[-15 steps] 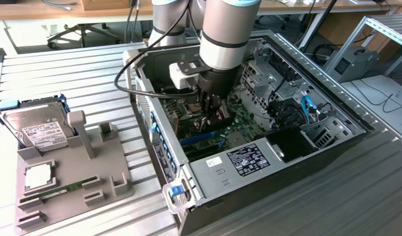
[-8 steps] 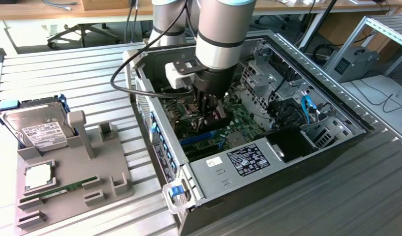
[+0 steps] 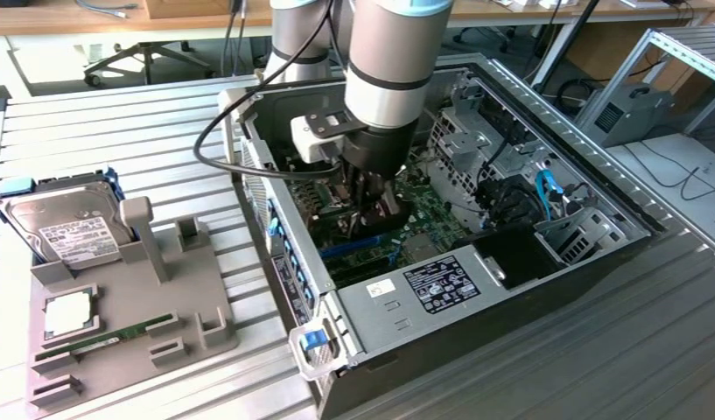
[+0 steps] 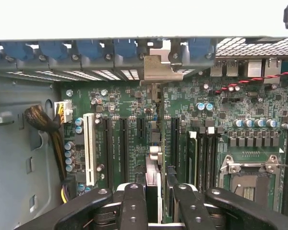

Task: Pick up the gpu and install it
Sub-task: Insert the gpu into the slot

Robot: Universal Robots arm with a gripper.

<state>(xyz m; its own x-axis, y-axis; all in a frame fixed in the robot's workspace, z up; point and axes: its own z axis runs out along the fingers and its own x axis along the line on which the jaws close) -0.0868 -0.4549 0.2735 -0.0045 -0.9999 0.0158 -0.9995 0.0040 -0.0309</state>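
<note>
GPU held edge-on over the motherboard slots

The gpu [image 4: 153, 167], thin, stiff, light and fragile, is clamped by its top edge in the gripper [image 4: 156, 199], inside the case [image 3: 369, 302], bracket [image 4: 156, 72] toward the rear wall.

Arm plunged downward, claw [image 4: 155, 201] fingers clamped on something
</note>
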